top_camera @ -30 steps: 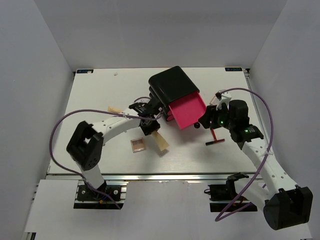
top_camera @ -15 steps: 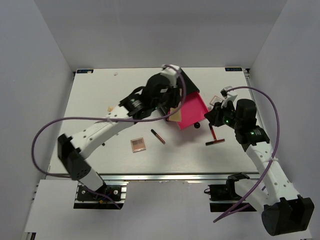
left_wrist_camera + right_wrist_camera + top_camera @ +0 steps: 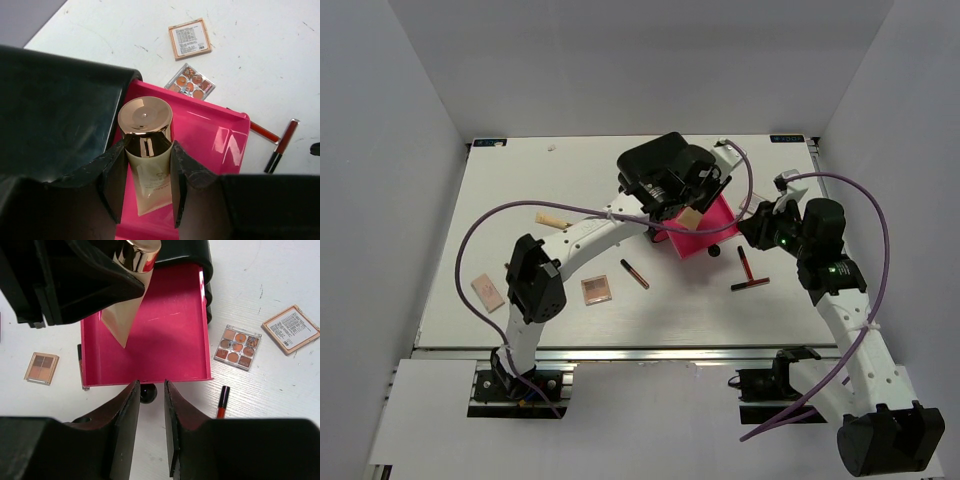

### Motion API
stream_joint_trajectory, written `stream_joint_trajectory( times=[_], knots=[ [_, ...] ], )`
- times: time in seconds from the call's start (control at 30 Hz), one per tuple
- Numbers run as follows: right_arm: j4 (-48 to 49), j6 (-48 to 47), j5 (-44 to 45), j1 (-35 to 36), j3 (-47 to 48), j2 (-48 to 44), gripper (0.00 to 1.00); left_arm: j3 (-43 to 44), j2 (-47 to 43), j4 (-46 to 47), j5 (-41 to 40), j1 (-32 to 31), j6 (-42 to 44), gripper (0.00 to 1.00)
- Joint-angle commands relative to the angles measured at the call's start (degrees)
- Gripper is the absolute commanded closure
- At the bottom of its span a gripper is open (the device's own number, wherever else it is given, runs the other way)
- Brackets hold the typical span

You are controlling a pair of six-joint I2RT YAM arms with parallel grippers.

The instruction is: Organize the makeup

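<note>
My left gripper (image 3: 148,145) is shut on a tan tube (image 3: 146,165) with a gold cap, and holds it cap-up over the open pink drawer (image 3: 220,145) of the black box (image 3: 655,165). From above, the tube (image 3: 690,217) hangs over the drawer (image 3: 712,228). My right gripper (image 3: 151,385) stands narrowly open in front of the drawer (image 3: 150,340), its tips above and to the right of the black knob (image 3: 148,393). On the table lie black-and-red sticks (image 3: 635,273) (image 3: 744,262), small palettes (image 3: 597,290) (image 3: 487,292) and a tan stick (image 3: 552,218).
Beyond the drawer's right side lie a many-coloured palette (image 3: 238,347) and a boxed palette (image 3: 291,328), with a red stick (image 3: 222,401) near my right fingers. A brown palette (image 3: 37,367) lies left of the drawer. Another stick (image 3: 750,285) lies by the right arm.
My left arm has swung from the table's middle to over the pink drawer with the tan tube. The right gripper has shifted slightly right and is clear of the knob.
</note>
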Motion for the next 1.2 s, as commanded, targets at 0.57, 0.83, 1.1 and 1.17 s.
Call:
stream_joint_trajectory(
  times=[0.57,0.83,1.1,1.17],
  knots=[
    [2.5,-1.2,-1.3,-1.2,-0.5,-0.6,0.48,5.1,-3.3,1.6,-13.2,-1.0,-3.8,0.49],
    [0.6,-11.1,-16.7,-1.2,-1.5,-0.5,0.67,-27.2,-24.2,2.8,0.5,30.0,-58.4,0.9],
    [-4.2,-17.4,-19.0,-1.1,0.7,4.4,0.35,-46.4,-29.0,-4.0,3.2,49.1,-80.5,0.26],
    [-4.4,-17.6,-18.2,-1.0,1.0,5.3,0.35,-44.2,-25.4,-7.3,3.3,50.6,-82.0,0.26]
  ],
)
